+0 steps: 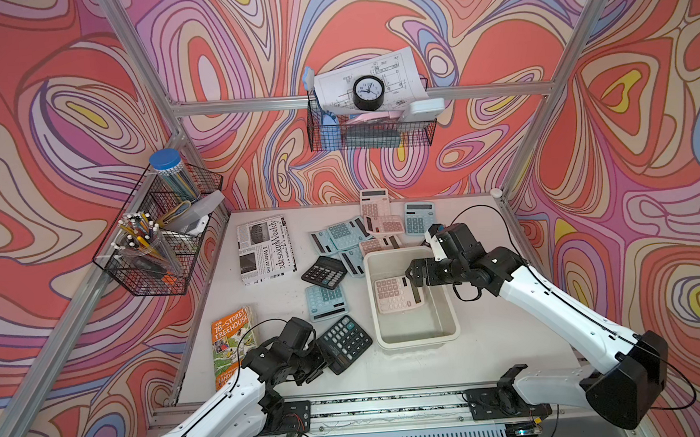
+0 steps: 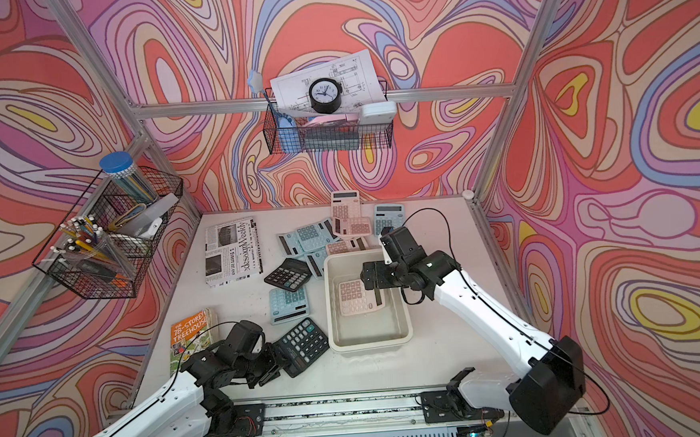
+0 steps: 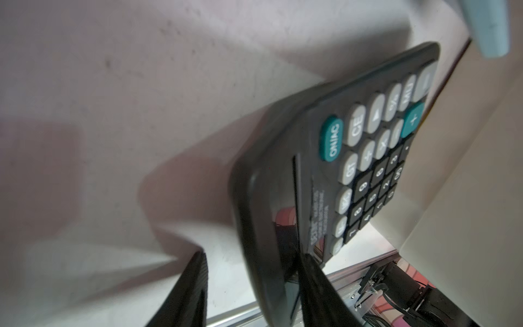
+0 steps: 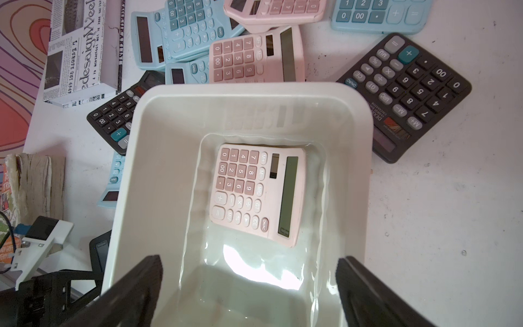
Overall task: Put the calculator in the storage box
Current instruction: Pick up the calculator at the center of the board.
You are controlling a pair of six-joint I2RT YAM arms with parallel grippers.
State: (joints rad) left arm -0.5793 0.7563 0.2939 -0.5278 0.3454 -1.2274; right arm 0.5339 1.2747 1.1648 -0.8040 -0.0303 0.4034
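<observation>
right wrist view, right end effector (image 4: pixel 250 263) spread over storage box (image 4: pixel 254 90)

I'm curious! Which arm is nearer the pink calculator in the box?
Right. The right fingers hang open over the pink calculator; the left fingers are outside the storage box, around a black calculator.

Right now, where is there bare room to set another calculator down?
In the storage box, the near half between the pink calculator and the near wall. On the table, the strip between box and front rail. Crowded: the calculator pile behind the box.
</observation>
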